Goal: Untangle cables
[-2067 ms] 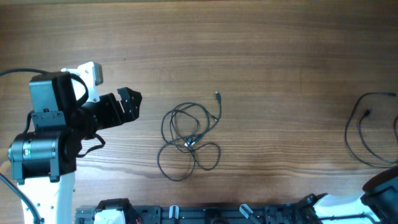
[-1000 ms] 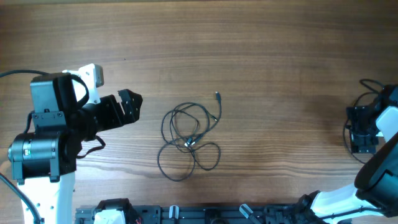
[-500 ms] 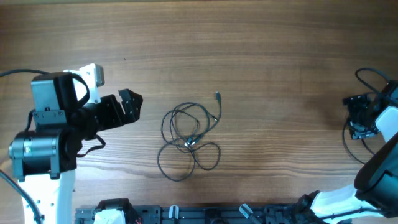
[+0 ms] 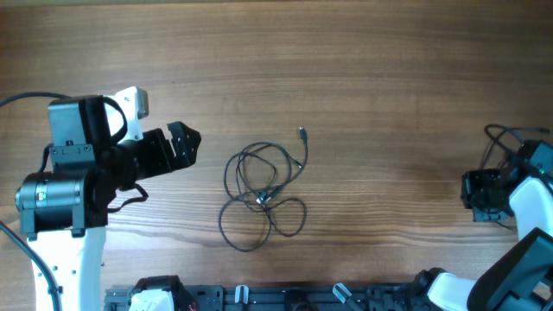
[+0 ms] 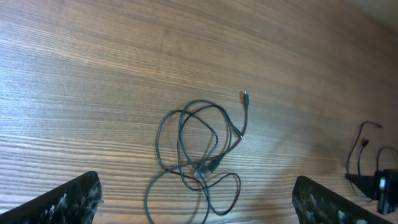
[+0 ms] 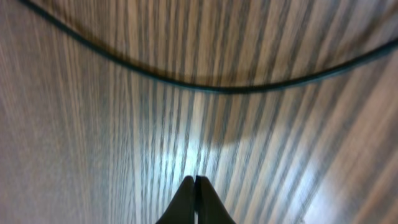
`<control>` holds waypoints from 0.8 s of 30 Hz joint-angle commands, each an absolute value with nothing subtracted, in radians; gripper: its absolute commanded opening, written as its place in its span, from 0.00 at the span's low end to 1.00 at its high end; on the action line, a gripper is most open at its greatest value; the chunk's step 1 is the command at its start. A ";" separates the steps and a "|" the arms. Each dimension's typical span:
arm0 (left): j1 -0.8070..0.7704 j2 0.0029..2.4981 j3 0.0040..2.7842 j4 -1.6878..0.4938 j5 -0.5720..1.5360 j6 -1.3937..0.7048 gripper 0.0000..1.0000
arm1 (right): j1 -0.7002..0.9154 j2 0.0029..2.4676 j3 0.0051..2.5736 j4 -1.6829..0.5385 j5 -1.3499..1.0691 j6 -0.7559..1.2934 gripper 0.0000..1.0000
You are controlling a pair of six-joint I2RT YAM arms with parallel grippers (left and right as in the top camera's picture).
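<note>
A thin dark cable tangle (image 4: 263,194) lies in loose loops at the middle of the wooden table, one plug end (image 4: 301,133) pointing away. In the left wrist view the same tangle (image 5: 199,155) sits between and ahead of my wide-apart fingertips (image 5: 71,199). My left gripper (image 4: 183,142) hovers open to the left of the tangle, apart from it. A second dark cable (image 4: 499,131) lies at the right edge. My right gripper (image 4: 473,190) is beside it, shut. In the right wrist view its tips (image 6: 195,180) meet with nothing between them, and the cable (image 6: 217,88) curves across the wood ahead.
The left arm's base (image 4: 56,203) stands at the left edge. A black rail (image 4: 285,298) runs along the table's front edge. The second cable (image 5: 360,149) and the right gripper (image 5: 382,186) also show at the right of the left wrist view.
The right arm came in from the lower right to the right-hand cable, then slid leftward, and its jaws went from open to shut. The left arm has barely moved.
</note>
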State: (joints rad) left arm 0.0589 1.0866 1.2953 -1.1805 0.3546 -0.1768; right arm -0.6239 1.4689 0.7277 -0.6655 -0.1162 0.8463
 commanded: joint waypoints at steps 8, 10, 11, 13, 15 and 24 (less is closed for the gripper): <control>0.054 1.086 1.300 -1.187 0.377 -0.160 1.00 | -0.619 1.478 0.613 -0.504 0.040 0.929 0.06; 0.054 1.086 1.300 -1.187 0.377 -0.160 1.00 | -0.619 1.485 0.612 -0.493 0.121 0.965 0.16; 0.054 1.086 1.300 -1.187 0.378 -0.161 1.00 | -0.619 1.488 0.612 -0.484 0.147 0.979 0.22; 0.054 1.086 1.300 -1.188 0.378 -0.161 1.00 | -0.619 1.510 0.612 -0.409 0.186 0.966 0.25; 0.054 1.086 1.300 -1.197 0.378 -0.161 1.00 | -0.619 1.544 0.612 -0.331 0.206 0.915 0.15; 0.054 1.086 1.300 -1.201 0.378 -0.160 1.00 | -0.651 1.982 0.654 0.063 0.276 0.849 0.04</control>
